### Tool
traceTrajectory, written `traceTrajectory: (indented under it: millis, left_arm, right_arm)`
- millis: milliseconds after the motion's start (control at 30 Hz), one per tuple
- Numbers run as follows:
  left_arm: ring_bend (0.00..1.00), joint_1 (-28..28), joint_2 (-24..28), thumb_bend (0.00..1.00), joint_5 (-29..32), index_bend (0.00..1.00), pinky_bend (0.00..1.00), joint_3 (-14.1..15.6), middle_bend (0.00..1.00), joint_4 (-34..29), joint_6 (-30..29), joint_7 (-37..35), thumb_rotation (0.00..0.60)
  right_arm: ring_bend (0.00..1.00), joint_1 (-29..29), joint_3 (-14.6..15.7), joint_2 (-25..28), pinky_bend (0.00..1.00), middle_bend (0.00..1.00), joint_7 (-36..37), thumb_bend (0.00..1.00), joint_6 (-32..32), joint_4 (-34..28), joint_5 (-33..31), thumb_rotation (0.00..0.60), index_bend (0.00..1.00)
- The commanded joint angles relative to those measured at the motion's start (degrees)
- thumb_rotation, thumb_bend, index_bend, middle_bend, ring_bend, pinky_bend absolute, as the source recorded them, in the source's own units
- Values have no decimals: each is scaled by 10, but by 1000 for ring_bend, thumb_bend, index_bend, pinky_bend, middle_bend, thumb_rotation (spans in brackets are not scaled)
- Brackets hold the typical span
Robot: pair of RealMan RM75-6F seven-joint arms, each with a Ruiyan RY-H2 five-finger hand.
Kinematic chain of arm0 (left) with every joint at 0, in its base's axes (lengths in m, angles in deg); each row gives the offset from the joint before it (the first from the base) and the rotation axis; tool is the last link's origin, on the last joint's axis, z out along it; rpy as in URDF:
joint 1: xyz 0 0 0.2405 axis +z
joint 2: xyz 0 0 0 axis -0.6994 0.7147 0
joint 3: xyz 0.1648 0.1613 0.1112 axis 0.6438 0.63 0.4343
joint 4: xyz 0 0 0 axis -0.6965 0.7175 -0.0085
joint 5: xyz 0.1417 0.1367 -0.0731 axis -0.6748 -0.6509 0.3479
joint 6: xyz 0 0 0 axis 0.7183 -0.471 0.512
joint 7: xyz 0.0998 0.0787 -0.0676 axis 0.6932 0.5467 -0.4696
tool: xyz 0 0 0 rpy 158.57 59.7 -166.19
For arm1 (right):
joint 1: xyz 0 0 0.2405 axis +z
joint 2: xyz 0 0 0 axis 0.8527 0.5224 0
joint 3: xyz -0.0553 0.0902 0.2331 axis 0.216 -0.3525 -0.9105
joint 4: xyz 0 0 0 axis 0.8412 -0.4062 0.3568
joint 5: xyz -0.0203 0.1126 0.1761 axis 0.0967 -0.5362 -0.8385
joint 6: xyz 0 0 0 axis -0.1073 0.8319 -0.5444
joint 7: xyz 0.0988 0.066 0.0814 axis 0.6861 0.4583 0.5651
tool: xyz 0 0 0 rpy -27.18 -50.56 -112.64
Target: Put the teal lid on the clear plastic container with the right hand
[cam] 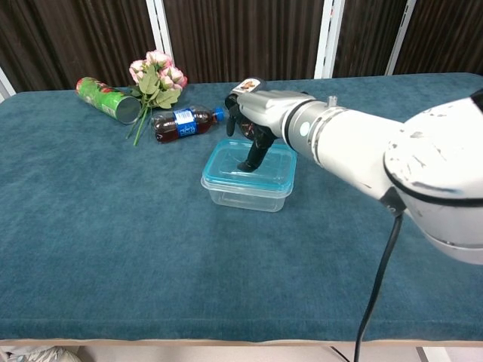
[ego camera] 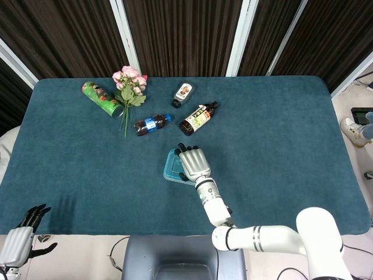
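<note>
The right robot hand (cam: 253, 132) is hovering over the teal rectangular plastic lid (cam: 251, 165), which is already lying on the clear plastic rectangular container (cam: 243, 194) near the middle of the dark teal cloth-covered tabletop (cam: 113, 234). Its dark fingertips (cam: 247, 164) are reaching down to the lid's top, apparently touching it; the fingers are half curled and wrapping around nothing, so the hand is pressing or steadying, not grasping. By my reading the placing step is nearly over and the sealing step is under way: the next move is probably calling for even downward pressure along the rim and corners until the lid seats, then a straight lift away so the box does not slide. In the chest view the lid is lying flat, its face pointing up, its long axis running roughly left to right with a slight skew, matching the container beneath. The left robot hand (ego camera: 20, 236) is hanging off the tabletop's near-left corner, empty, fingers loosely extended.
</note>
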Motion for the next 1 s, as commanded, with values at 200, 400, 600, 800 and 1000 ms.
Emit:
traceTrajectory:
  millis: [200, 400, 600, 800, 1000]
  left_arm:
    - [72, 0, -1, 490, 0, 168, 344, 1, 97, 2, 2, -1, 600]
    - [72, 0, -1, 490, 0, 168, 344, 0, 98, 2, 1, 0, 600]
    - [72, 0, -1, 491, 1, 168, 344, 0, 99, 3, 1, -1, 600]
    - [72, 0, -2, 491, 0, 167, 344, 1, 98, 4, 2, -2, 600]
    - [72, 0, -3, 491, 1, 167, 344, 0, 99, 5, 2, -3, 600]
  right_arm:
    - [330, 0, 8, -4, 381, 259, 10, 436, 7, 15, -10, 600, 408]
    - [330, -1, 13, -6, 381, 259, 23, 436, 20, 27, -13, 600, 405]
    - [330, 0, 18, -6, 381, 259, 33, 436, 28, 29, -9, 600, 404]
    - [330, -2, 24, -5, 381, 259, 42, 436, 30, 25, -2, 600, 404]
    - [331, -3, 30, -3, 381, 259, 48, 437, 34, 23, 2, 600, 403]
